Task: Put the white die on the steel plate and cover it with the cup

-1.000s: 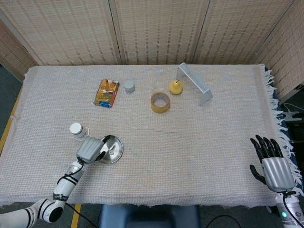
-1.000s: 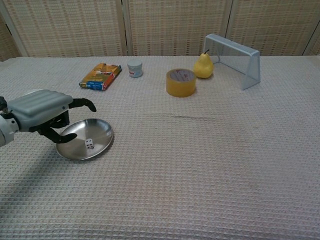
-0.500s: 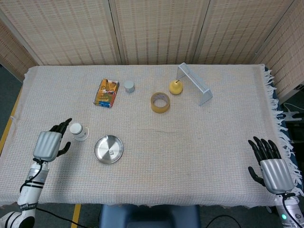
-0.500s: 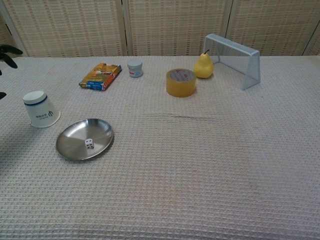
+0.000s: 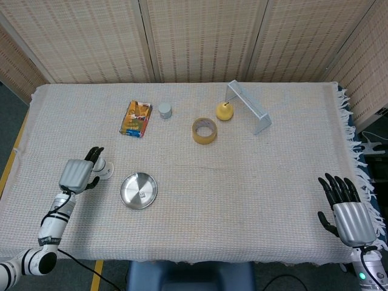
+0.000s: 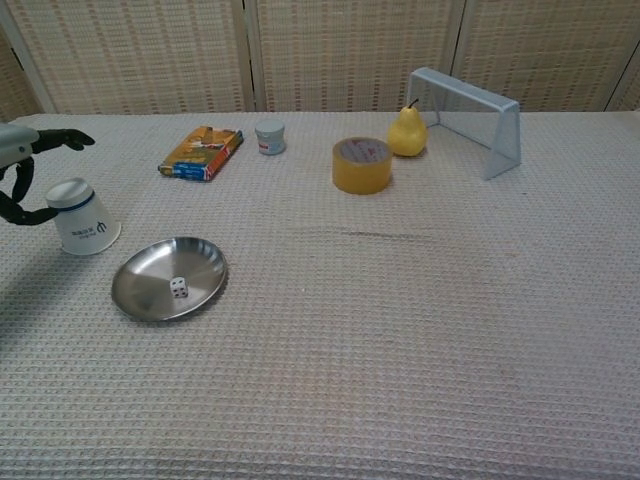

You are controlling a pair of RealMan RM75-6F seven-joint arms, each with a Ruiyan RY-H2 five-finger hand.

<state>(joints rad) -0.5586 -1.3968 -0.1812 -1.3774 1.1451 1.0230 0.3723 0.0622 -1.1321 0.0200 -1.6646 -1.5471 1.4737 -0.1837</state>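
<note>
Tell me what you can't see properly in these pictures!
- Cup: the head view hides part of it under the left robot hand; touching or not, I cannot tell.
- Left robot hand: cut off by the chest view's left edge.
- White die: dots too small to read.
- Right robot hand: outside the chest view.

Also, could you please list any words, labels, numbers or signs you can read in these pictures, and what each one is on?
None can be quoted as it reads.
Cup: dark logo and small print, too small to read.
Orange packet: printed artwork, lettering blurred.
Small jar: label with a red mark, unreadable.
White die: dark pips on the faces, count unclear.
Tape roll: no print visible.
</note>
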